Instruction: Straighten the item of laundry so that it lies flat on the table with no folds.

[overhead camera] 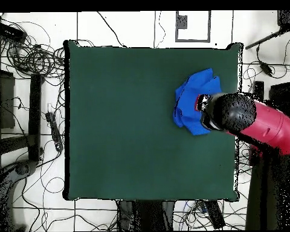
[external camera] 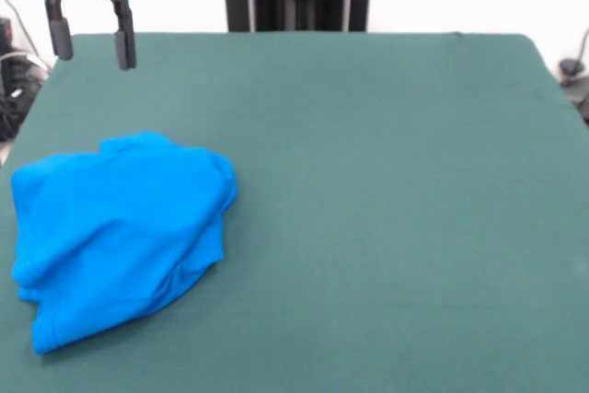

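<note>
The gripper (external camera: 92,48) hung up in the air with its two fingers (external camera: 124,48) spread apart and nothing between them. Below it and a bit nearer the camera lay the blue shirt (external camera: 120,232), bunched up in a lump on the green table (external camera: 386,190), close to the table's edge. Nothing else sat on the table near the gripper (cables (overhead camera: 26,54) lay on the floor around it). From above, the red arm (overhead camera: 265,127) covered part of the shirt (overhead camera: 193,96). No print could be seen, only plain blue.
</note>
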Robot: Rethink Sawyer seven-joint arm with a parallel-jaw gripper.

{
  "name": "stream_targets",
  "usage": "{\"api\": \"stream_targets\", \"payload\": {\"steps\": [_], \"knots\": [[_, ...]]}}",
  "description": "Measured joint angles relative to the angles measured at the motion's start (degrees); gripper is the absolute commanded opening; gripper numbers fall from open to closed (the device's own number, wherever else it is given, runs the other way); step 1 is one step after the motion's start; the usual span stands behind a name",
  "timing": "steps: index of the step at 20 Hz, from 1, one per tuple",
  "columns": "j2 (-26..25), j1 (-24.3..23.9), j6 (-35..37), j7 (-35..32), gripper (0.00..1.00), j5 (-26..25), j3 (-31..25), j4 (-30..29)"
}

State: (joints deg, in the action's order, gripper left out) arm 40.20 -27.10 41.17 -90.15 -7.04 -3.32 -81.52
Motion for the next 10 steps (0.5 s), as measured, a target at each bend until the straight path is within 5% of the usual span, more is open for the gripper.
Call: {"api": "stream_targets", "payload": {"steps": [10], "knots": [[-3.29,0.81,0.06,0.00,1.00,0.01,-0.01,3.00]]}}
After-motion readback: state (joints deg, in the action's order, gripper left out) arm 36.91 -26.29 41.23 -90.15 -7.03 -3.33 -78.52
